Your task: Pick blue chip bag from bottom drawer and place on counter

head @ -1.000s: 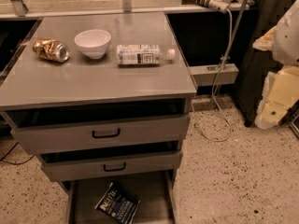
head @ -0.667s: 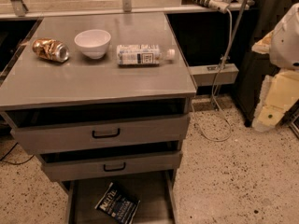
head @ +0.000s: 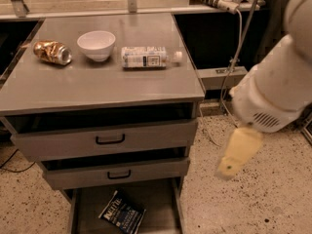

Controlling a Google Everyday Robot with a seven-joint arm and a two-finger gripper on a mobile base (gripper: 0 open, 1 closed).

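Note:
The blue chip bag (head: 122,213) lies flat on the floor of the open bottom drawer (head: 161,204), left of the drawer's middle, with its white lettering facing up. The counter (head: 107,84) is the grey top of the cabinet. My gripper (head: 235,155) hangs from the white arm (head: 273,91) to the right of the cabinet, a little above the height of the counter. It is above and well to the right of the bag, apart from it, and holds nothing that I can see.
On the counter stand a crushed gold can (head: 52,52), a white bowl (head: 96,45) and a lying water bottle (head: 150,57). The two upper drawers (head: 109,140) stick out slightly. Cables (head: 234,57) hang to the cabinet's right over the speckled floor.
My arm and gripper have swung left and down, from the far right edge of the view towards the cabinet's right side. The bag and the counter items have not moved.

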